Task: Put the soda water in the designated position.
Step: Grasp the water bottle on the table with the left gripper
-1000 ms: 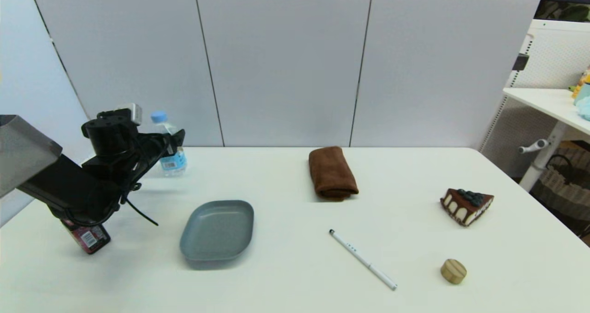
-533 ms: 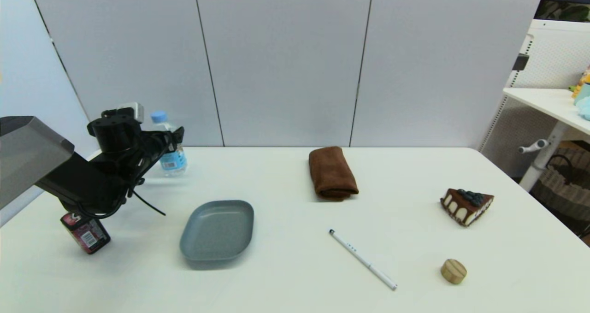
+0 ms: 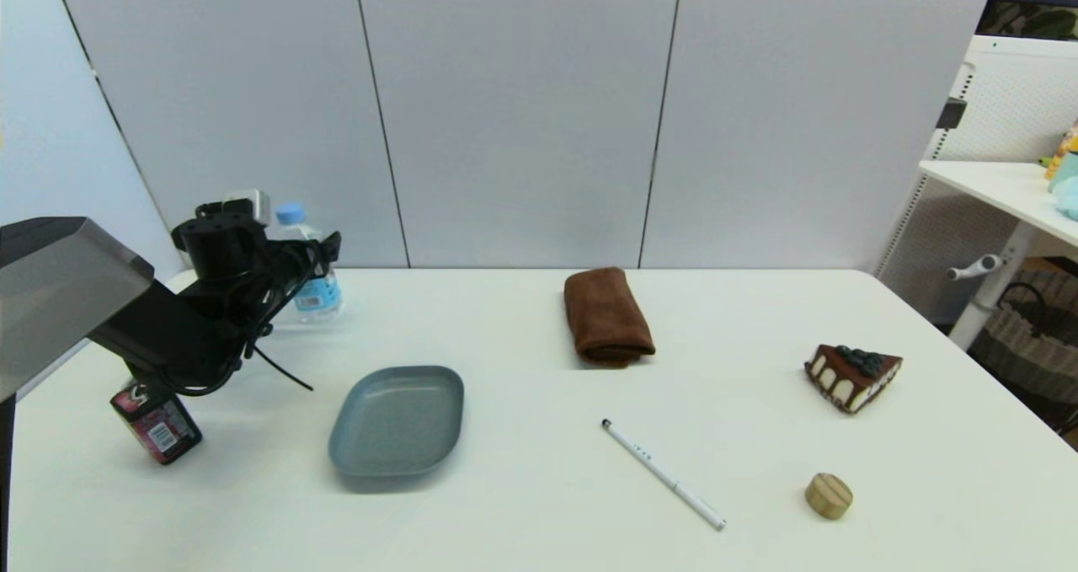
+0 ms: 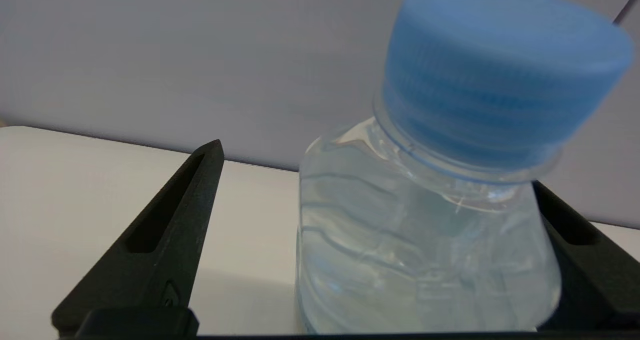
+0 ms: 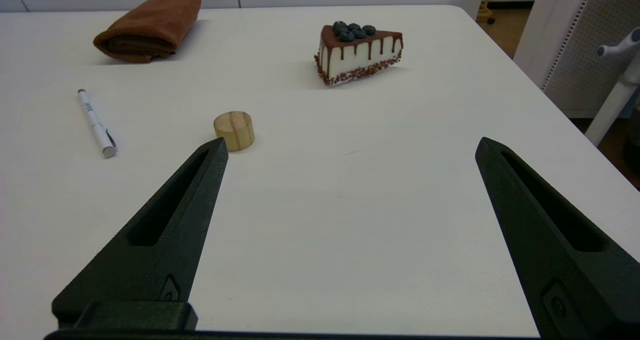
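The soda water (image 3: 317,292), a small clear bottle with a light blue cap, stands upright at the table's far left, near the back edge. My left gripper (image 3: 322,252) is open around its upper body. In the left wrist view the bottle (image 4: 425,250) fills the space between the fingers: one finger (image 4: 170,230) stands apart from it, and the other (image 4: 575,235) lies close against its side. My right gripper (image 5: 350,142) hangs open and empty over bare table near the front right. The designated position has no mark that I can pick out on the white tabletop.
A dark red-labelled box (image 3: 156,424) lies under my left arm. A grey plate (image 3: 396,420) sits front left, a brown towel (image 3: 606,315) at the middle back, and a pen (image 3: 663,473), a cake slice (image 3: 852,376) and a wooden disc (image 3: 829,495) to the right.
My left arm has pushed forward and slightly right, bringing its fingers further around the bottle and uncovering more of the red-labelled box. The bottle has not moved.
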Tool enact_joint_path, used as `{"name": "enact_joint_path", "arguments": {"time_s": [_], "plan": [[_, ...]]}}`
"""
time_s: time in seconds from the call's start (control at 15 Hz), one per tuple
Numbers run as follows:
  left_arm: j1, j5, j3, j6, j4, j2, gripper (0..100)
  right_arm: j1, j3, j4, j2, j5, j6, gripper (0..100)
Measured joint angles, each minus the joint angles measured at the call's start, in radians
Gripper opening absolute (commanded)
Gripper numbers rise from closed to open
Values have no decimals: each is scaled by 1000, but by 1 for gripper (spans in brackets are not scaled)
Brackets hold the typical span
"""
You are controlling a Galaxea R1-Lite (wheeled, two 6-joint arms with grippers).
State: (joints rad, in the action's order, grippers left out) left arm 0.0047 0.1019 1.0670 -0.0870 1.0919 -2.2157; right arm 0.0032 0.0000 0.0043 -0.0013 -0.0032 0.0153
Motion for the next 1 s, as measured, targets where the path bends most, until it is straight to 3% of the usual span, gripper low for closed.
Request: {"name": "enact_joint_path", "arguments": {"time_s": [0.33,0.4,1.0], "plan": [[-1,-1,44,2,0,-33,100,0,0,0,0,0,0,100],[-2,-1,55,2,0,-38,0,0,0,0,0,0,-1,100],[-1,-2,71,4,-5,-51,0,0,0,0,0,0,0,100]]}}
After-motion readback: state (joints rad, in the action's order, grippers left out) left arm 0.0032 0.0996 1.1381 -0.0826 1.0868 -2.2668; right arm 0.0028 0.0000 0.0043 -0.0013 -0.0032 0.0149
